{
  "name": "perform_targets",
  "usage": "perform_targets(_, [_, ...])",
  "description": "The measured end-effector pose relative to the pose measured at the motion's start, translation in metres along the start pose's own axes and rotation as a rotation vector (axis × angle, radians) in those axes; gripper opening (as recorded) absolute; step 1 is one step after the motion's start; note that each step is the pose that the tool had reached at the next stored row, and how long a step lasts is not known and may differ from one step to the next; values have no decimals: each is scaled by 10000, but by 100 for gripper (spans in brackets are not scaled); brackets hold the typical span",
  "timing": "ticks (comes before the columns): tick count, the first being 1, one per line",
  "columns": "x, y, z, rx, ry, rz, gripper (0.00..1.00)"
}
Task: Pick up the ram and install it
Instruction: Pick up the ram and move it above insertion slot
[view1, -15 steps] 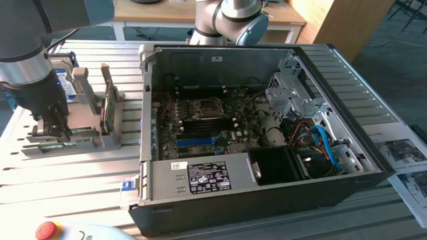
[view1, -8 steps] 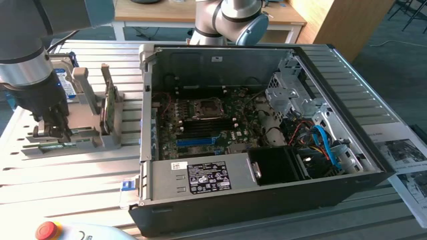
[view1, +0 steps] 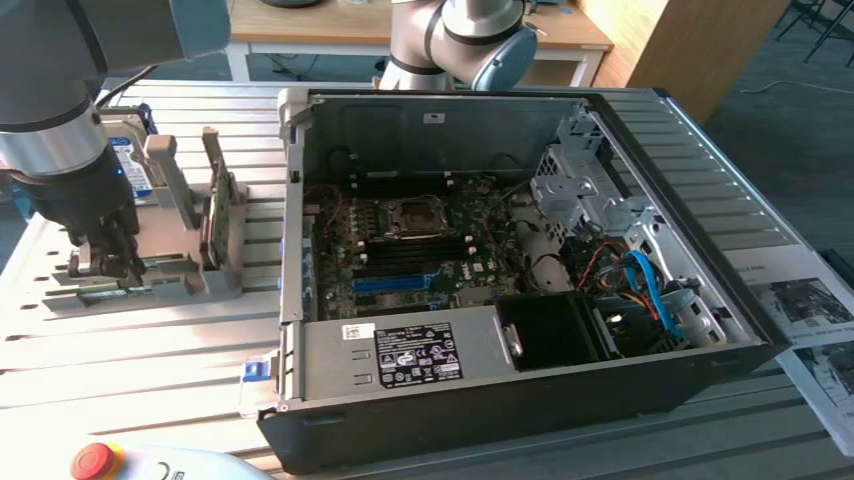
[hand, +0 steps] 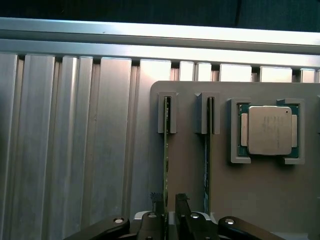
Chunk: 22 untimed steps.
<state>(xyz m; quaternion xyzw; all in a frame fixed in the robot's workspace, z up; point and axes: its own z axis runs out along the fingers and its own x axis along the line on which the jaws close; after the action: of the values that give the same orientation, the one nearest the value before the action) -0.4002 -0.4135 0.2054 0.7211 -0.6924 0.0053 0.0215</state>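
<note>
The claw (hand: 168, 199) is down over a grey holder (hand: 260, 200) that lies on a ribbed aluminium table (hand: 75, 150). Its two fingers (hand: 181, 201) stand apart, open, with nothing gripped. The ram (hand: 166, 160) stands on edge in a slot of the holder and runs straight between those fingers. Whether a pad touches it is hard to tell, though a sliver of gap seems to show on each side. Just beside the claw a second stick (hand: 207, 160) stands in its own slot. Beyond that, farther from the claw, a square silvery CPU chip (hand: 270, 130) lies flat in a pocket.

In the exterior view an open computer case (view1: 534, 400) sits on the same table, well apart from the claw, with its motherboard (view1: 400, 250) bare. A red stop button (view1: 94, 460) lies camera-side of the claw. Papers (view1: 814, 320) lie past the case. A wooden desk (view1: 307, 28) and dark floor (view1: 787, 90) are behind.
</note>
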Motion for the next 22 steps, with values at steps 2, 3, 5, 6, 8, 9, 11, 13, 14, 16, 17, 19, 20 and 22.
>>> perform_targets(2, [0,0,9,1,0,-1,24])
perform_targets(3, [-1,0,13,1,-1,-2,24])
perform_targets(5, [-1,0,22,0,0,-2,24])
perform_targets(6, [-1,0,26,0,0,-2,24])
perform_targets(8, [-1,0,27,-1,1,-2,24])
perform_targets(9, [-1,0,27,-2,1,-2,24])
perform_targets(11, [-1,0,30,1,-1,-2,24])
perform_targets(13, [-2,0,34,1,-1,-2,24])
perform_targets(14, [-2,0,37,1,1,-1,24])
perform_targets(16, [-2,0,42,-1,3,-2,24])
perform_targets(17, [-2,0,45,-3,5,-2,24])
perform_targets(19, [-2,0,50,-4,5,-2,24])
perform_targets(20, [-2,0,53,-3,5,-2,24])
perform_targets(22, [-2,0,57,-5,6,-2,24])
